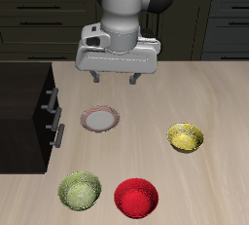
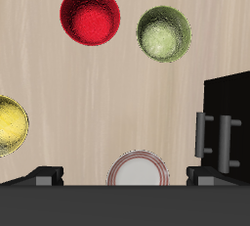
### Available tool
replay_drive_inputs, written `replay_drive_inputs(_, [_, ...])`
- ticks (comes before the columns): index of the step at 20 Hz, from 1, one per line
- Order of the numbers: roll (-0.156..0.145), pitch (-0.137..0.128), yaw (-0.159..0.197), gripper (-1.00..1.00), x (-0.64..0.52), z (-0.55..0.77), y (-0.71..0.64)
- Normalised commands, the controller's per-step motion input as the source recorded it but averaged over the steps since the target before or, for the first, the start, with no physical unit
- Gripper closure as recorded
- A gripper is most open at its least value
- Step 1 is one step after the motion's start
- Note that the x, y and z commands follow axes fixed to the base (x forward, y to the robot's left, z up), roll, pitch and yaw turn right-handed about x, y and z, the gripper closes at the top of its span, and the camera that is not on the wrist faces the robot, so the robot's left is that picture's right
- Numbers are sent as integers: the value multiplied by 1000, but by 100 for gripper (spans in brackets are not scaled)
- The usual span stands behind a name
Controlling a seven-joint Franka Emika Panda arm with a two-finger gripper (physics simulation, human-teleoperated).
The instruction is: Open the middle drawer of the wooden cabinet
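The wooden cabinet (image 1: 24, 112) is a near-black box at the table's edge, and it also shows in the wrist view (image 2: 229, 98). Three silver bar handles show on its stacked fronts. The middle one (image 1: 59, 136) sits on the middle drawer, which is closed flush. In the wrist view two handles (image 2: 203, 138) stand side by side, and I cannot tell which is the middle one. My gripper (image 1: 115, 76) is open and empty. It hangs above the table, beside the cabinet and apart from it. It also shows in the wrist view (image 2: 125, 177), its fingers wide apart.
A pink-rimmed plate (image 1: 101, 119) lies just below and in front of the gripper, near the cabinet. A yellow bowl (image 1: 185, 137), a green bowl (image 1: 81, 190) and a red bowl (image 1: 136, 197) stand nearer the front edge. Long dark kitchen units run behind the table.
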Motion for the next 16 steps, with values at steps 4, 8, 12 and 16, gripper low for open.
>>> replay_drive_inputs(4, [-42,-4,33,-100,-31,-70,-54])
replay_drive_inputs(8, [-32,18,11,-100,-15,-82,-67])
replay_drive_inputs(12, [-40,16,15,-100,-34,-101,-33])
replay_drive_inputs(16, [-109,-13,86,-100,23,-41,-144])
